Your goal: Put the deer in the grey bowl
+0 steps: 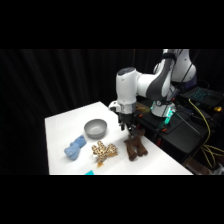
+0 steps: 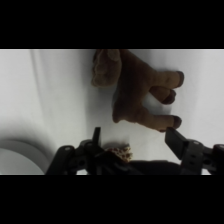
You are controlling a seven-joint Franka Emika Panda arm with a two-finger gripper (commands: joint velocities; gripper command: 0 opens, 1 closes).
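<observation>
The deer (image 1: 135, 147) is a dark brown plush lying flat on the white table, right of the middle. In the wrist view the deer (image 2: 137, 92) fills the upper centre, limbs pointing right. My gripper (image 1: 128, 126) hangs just above and slightly behind it. In the wrist view the gripper (image 2: 135, 137) is open, one finger either side of the deer's near edge, with nothing held. The grey bowl (image 1: 95, 128) stands empty left of the gripper. Only the rim of the bowl (image 2: 15, 152) shows in the wrist view, at the lower left.
A tan spotted plush (image 1: 103, 151) lies between bowl and deer near the front edge, and a blue plush (image 1: 75, 147) sits further left. Cables and dark equipment (image 1: 200, 115) crowd the space right of the table edge.
</observation>
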